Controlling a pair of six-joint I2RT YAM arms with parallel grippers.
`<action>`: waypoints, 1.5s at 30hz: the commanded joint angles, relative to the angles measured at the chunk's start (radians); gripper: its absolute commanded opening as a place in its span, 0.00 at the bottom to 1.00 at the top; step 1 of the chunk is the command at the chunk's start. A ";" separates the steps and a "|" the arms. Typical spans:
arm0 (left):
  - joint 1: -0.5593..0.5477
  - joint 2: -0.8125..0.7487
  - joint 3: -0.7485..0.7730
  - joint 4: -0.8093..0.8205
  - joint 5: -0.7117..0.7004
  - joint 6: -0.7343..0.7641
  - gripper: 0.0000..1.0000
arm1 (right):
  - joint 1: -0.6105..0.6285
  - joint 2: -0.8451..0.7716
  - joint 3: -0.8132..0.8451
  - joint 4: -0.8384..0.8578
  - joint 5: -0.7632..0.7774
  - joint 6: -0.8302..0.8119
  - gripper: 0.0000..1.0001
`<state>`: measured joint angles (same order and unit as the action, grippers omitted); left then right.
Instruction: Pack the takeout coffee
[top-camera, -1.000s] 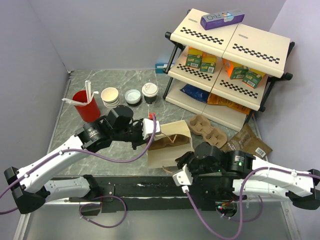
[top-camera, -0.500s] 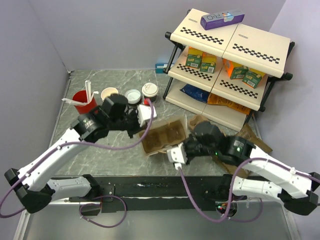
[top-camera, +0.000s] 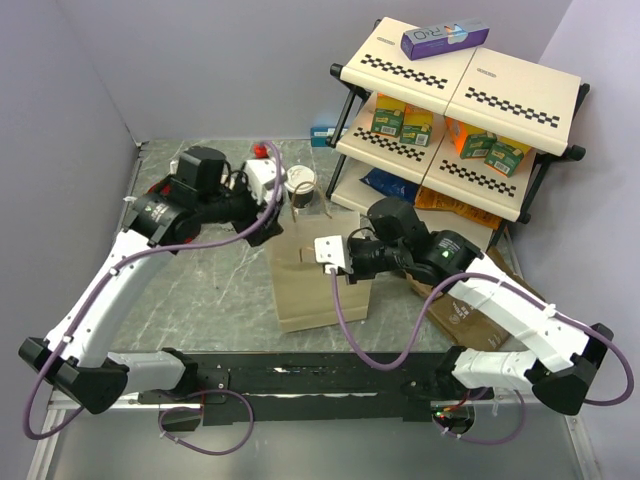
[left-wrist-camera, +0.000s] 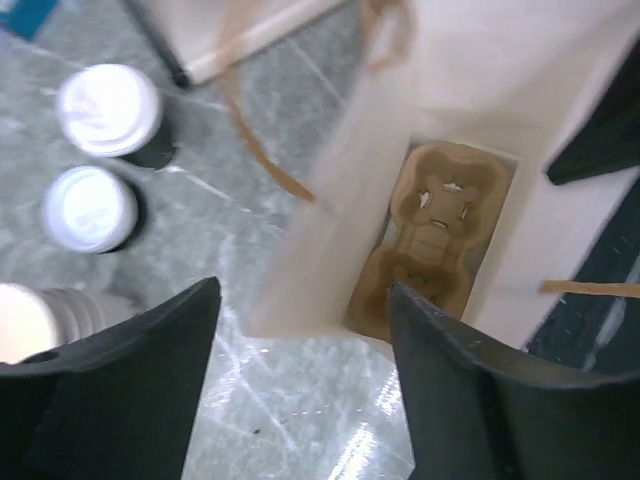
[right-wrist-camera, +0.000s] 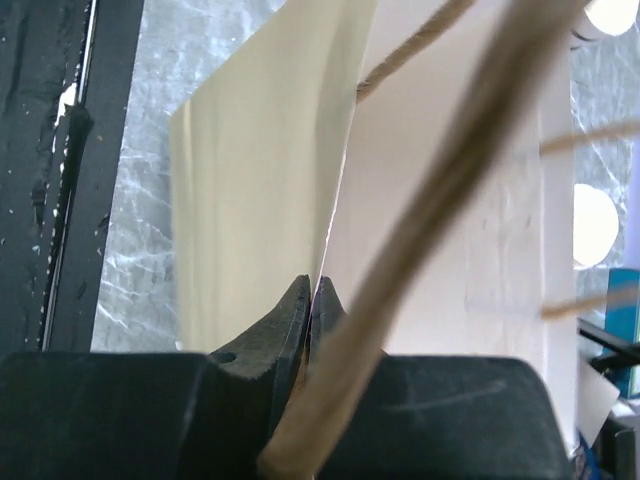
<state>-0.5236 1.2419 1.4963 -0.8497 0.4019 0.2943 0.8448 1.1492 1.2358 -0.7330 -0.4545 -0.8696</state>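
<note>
The takeout coffee (top-camera: 300, 184) (left-wrist-camera: 108, 110), dark-bodied with a white lid, stands on the table just beyond the upright paper bag (top-camera: 320, 285) (left-wrist-camera: 330, 210). My left gripper (top-camera: 278, 195) (left-wrist-camera: 305, 330) hangs open above the bag's left rim, with nothing between its fingers. It is short of the coffee. A cardboard cup carrier (left-wrist-camera: 440, 235) lies at the bottom of the bag. My right gripper (top-camera: 335, 262) (right-wrist-camera: 312, 290) is shut on the bag's thin wall (right-wrist-camera: 260, 180) at its front rim. A bag handle (right-wrist-camera: 440, 170) crosses in front of the right wrist camera.
A second white-lidded cup (left-wrist-camera: 90, 208) and a cream stack of cups (left-wrist-camera: 40, 315) stand left of the coffee. The three-tier shelf (top-camera: 460, 110) with cartons and packets fills the back right. A brown packet (top-camera: 470, 305) lies under my right arm.
The bag was already upright. My left gripper let go, opened and drew back toward the cups. My right gripper shut on the bag's wall.
</note>
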 joint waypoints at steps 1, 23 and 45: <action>0.066 -0.001 0.104 0.044 -0.029 -0.028 0.76 | -0.016 -0.037 0.002 0.073 -0.013 0.038 0.00; 0.116 0.208 0.159 0.097 0.277 -0.014 0.86 | -0.072 -0.066 0.293 0.009 0.137 0.086 0.73; 0.048 0.389 0.280 -0.120 0.238 0.127 0.38 | -0.394 0.104 0.323 0.224 0.225 0.425 0.77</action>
<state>-0.4717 1.6463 1.7485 -0.8993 0.6724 0.3637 0.4721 1.2240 1.5726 -0.5636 -0.1852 -0.4877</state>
